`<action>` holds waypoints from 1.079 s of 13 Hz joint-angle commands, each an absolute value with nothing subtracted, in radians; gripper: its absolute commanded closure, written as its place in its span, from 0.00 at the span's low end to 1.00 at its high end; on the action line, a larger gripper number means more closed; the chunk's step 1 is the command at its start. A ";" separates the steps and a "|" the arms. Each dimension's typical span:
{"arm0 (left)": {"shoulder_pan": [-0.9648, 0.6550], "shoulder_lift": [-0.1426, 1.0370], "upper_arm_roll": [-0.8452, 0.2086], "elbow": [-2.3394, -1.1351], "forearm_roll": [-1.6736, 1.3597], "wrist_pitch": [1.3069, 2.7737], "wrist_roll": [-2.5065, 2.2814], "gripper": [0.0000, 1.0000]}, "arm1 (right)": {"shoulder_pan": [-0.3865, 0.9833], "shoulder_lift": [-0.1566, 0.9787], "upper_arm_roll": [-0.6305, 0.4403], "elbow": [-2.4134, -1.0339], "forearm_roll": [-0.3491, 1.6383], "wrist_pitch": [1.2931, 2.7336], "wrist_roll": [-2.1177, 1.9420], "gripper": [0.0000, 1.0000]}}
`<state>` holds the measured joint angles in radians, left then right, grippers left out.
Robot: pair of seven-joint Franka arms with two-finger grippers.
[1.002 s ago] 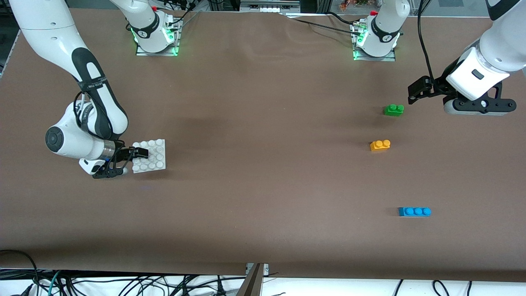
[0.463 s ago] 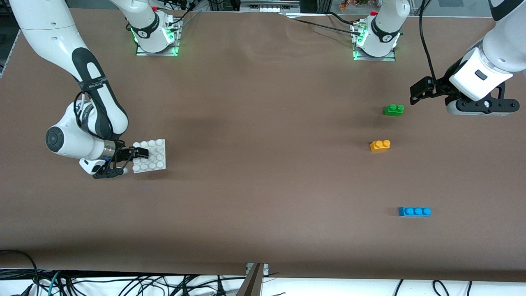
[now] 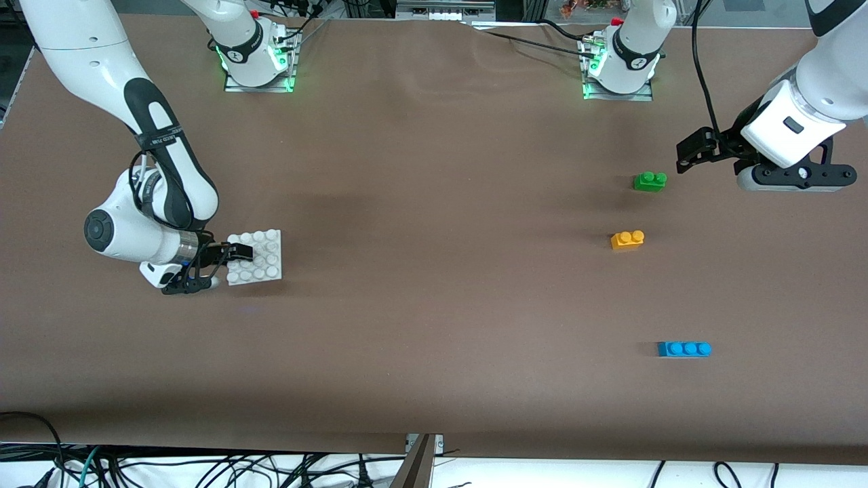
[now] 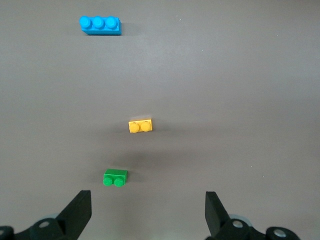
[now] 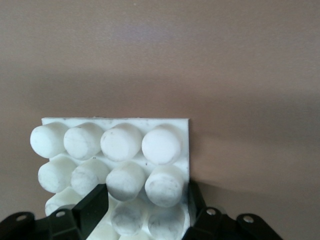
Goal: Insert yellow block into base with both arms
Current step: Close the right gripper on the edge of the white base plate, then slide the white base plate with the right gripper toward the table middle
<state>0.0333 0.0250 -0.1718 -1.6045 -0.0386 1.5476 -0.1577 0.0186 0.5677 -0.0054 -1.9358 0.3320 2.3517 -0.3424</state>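
Right gripper (image 3: 234, 256) clamped on the edge of the white base (image 3: 261, 260), at the right arm's end of the table. Left gripper (image 3: 692, 154) spread wide, empty, above the green brick (image 3: 649, 181). Yellow block (image 3: 627, 239) just nearer the front camera than that green brick.

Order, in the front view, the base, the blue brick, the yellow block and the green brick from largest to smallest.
1. base
2. blue brick
3. yellow block and green brick: they look alike in size, so no ranking.
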 commanded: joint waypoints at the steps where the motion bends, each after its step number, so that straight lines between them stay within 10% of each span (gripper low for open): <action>1: 0.040 0.031 -0.181 -1.592 -0.028 1.543 -0.166 0.00 | 0.046 0.592 0.009 -1.921 0.357 2.364 -0.296 0.38; 14: 0.040 0.029 -0.183 -1.592 -0.028 1.543 -0.167 0.00 | 0.164 0.626 0.011 -1.850 0.364 2.365 -0.152 0.38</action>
